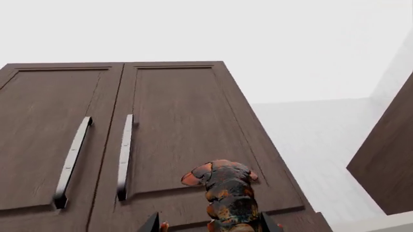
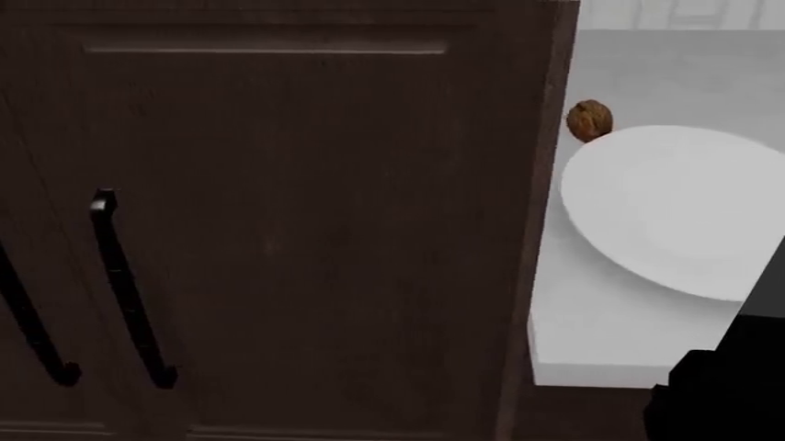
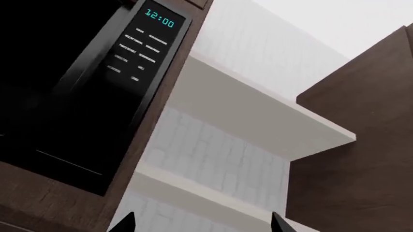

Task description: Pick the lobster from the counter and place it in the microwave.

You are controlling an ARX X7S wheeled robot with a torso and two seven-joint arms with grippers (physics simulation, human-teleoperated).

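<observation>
The left hand (image 1: pixel 210 226) pinches the lobster (image 1: pixel 224 195), its long axis running straight out past the fingertips toward the dark cupboard doors (image 1: pixel 129 140). The right hand (image 3: pixel 201 223) is spread.

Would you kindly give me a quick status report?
Left gripper shut on lobster, facing closed cabinet doors. Right gripper open, empty, below microwave.

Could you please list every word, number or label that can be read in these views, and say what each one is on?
"12:00": cyan digits on the display of the black microwave control panel, right wrist view.
Small grey button labels below that clock: too small and blurred to read.
Left wrist and head views: no text.
</observation>
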